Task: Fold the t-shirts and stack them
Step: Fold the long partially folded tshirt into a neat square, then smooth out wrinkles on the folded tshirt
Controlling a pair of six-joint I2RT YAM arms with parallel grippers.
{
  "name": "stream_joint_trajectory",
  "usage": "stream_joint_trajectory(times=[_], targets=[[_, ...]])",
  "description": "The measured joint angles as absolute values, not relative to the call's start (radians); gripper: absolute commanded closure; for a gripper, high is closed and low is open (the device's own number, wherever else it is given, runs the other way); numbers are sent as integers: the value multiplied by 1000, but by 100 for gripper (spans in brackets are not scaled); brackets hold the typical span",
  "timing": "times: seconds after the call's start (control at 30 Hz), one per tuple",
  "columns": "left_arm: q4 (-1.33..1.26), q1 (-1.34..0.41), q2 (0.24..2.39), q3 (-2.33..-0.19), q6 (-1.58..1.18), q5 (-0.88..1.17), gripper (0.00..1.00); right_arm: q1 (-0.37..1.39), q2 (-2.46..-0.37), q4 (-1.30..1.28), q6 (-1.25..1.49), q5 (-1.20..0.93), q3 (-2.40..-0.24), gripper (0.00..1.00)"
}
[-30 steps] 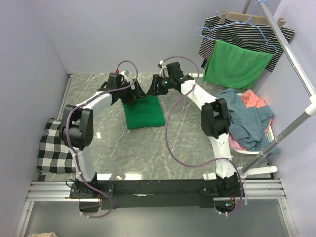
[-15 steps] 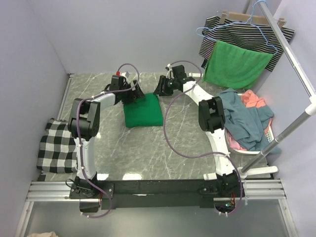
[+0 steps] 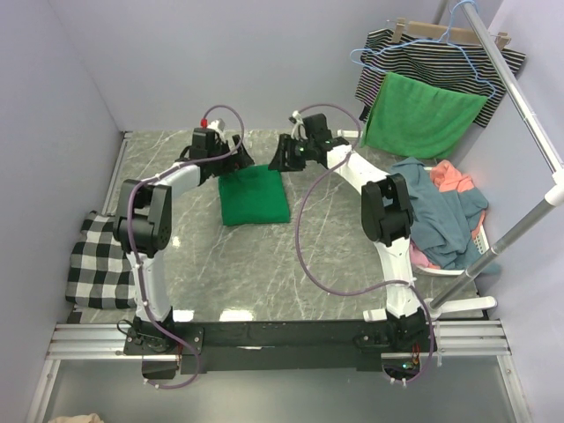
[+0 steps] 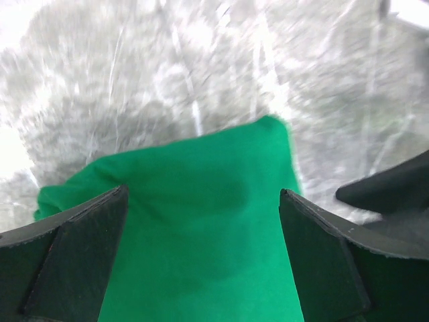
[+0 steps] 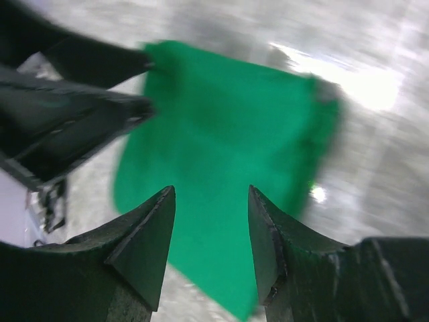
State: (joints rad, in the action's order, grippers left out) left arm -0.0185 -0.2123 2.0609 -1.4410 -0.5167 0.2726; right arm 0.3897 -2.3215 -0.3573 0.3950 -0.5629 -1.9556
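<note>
**Fold of the green shirt looks finished; both hands stay with it next**

We judge the green t-shirt (image 3: pixel 256 196) fully folded. It lies as a tidy rectangle on the surface (image 3: pixel 264 264), toward the back. Our left hand (image 3: pixel 240 164) hovers over its far left corner, fingers spread wide and empty. Our right hand (image 3: pixel 278 160) hangs just off the far right corner, fingers parted less widely, also holding nothing.

The next move, we think, calls for the right hand to close in on the green shirt's far edge and handle it together with the left hand.

Both wrist views are blurred. We cannot see the green shirt's neck or sleeves, nor tell how many shirts the heap in the basket holds, since the right arm covers part of it.
</note>
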Motion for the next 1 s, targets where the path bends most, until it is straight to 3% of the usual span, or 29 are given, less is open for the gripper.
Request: stream_joint_trajectory(times=[0.33,1.0], targets=[[-43,-211,1950,-1396,-511,275,1,473,-2316,-299,411,-633,-1966,46],[-57,-210,2078,-1362,-509,255,1,443,-2395,-310,426,-545,-1894,48]])
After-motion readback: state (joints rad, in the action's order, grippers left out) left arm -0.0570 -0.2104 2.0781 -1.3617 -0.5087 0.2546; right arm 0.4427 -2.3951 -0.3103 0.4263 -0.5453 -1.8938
